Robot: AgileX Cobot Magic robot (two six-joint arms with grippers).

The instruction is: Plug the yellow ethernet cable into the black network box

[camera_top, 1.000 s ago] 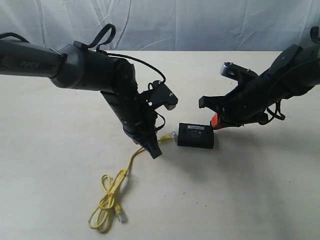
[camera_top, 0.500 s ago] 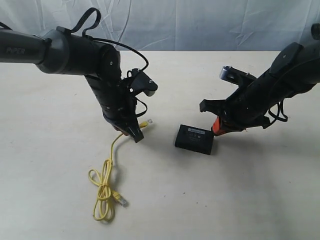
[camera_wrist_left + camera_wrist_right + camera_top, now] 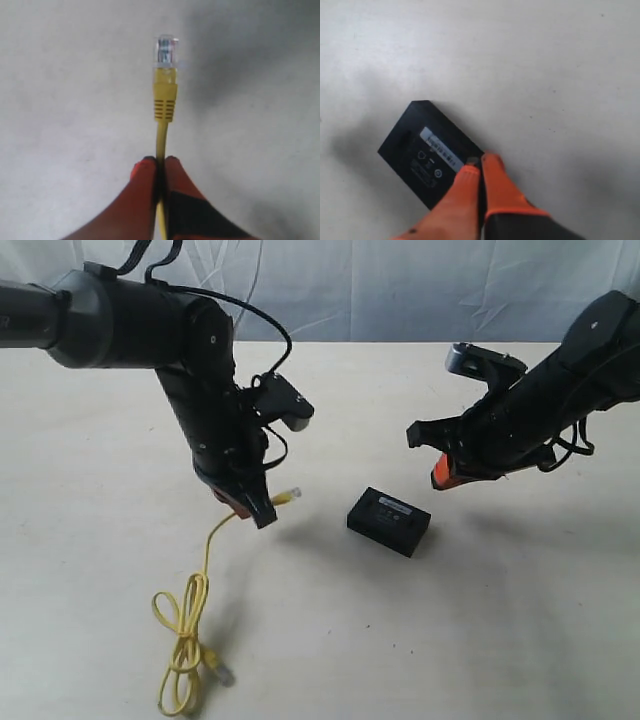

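The yellow ethernet cable (image 3: 204, 552) hangs from my left gripper (image 3: 258, 513), which is shut on the cord a little behind one end. That end's clear plug (image 3: 290, 495) points toward the black network box (image 3: 390, 521), a hand's width away from it. In the left wrist view the cable (image 3: 165, 100) sticks out past the gripper (image 3: 159, 161). Its other end lies in a loose coil (image 3: 180, 665) on the table. The box lies flat and skewed, white label up. My right gripper (image 3: 443, 475) hovers beside the box's far right corner. In the right wrist view it (image 3: 481, 159) is shut on nothing, over the box (image 3: 427, 150).
The surface is a pale bare tabletop (image 3: 520, 620) with a white cloth backdrop (image 3: 400, 290) behind it. Both dark arms lean in from the sides above the table's middle.
My left arm has risen and drawn left with the cable, taking the plug away from the box. The coil slid left. The box has turned askew, and my right gripper has lifted slightly.
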